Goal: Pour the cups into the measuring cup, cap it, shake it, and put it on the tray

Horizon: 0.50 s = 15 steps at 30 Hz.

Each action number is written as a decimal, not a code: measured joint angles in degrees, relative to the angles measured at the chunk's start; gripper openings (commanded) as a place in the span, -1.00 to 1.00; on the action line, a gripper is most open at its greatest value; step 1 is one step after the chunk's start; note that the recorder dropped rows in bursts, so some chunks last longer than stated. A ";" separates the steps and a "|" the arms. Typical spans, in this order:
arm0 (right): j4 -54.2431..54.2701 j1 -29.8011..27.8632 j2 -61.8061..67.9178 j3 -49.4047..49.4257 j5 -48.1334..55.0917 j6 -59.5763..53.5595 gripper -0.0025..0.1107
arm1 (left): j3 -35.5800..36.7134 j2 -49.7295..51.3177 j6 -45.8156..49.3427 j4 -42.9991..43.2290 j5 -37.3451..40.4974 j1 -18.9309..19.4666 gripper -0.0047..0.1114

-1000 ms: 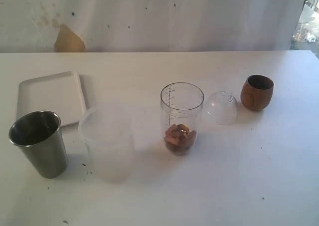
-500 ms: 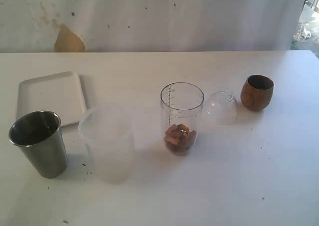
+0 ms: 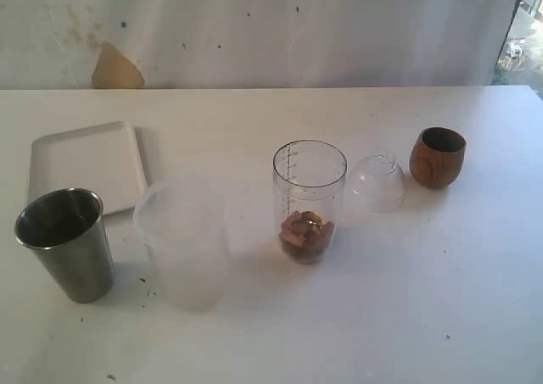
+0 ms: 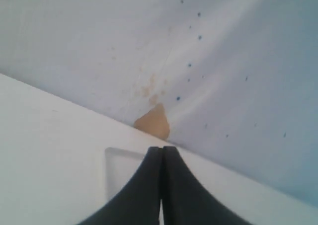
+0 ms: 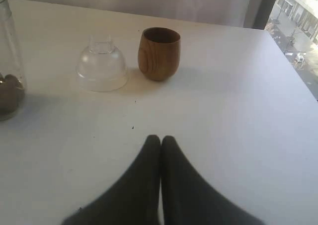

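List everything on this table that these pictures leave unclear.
- Steel tumbler, exterior view: dark inside, so its contents cannot be told.
- Wooden cup, exterior and right wrist views: its own wall hides the inside.
- Brown pieces in the measuring cup: too blurred to identify.
- Tray, left wrist view: partly hidden behind the shut left gripper.
- Measuring cup, right wrist view: cut off by the picture edge.

measuring cup (image 5: 6,56): in the right wrist view cut by the picture's edge, only a strip shows.
brown pieces (image 3: 306,234): too small to tell what they are.
tray (image 4: 121,169): blurred, partly behind the left gripper (image 4: 162,150).
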 measured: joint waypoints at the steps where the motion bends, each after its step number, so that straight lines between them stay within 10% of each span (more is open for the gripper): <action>1: 0.00 0.00 0.00 0.00 0.00 0.00 -0.96 | 0.00 0.00 -0.88 -0.60 -0.65 0.00 -0.78; 8: 0.00 0.00 0.00 0.00 0.00 0.11 -0.96 | 0.00 0.00 -2.38 -0.31 -4.77 0.00 0.90; 15: 0.00 0.00 0.00 0.00 0.00 0.11 -0.96 | 0.00 0.00 -5.03 5.20 -7.89 0.00 0.77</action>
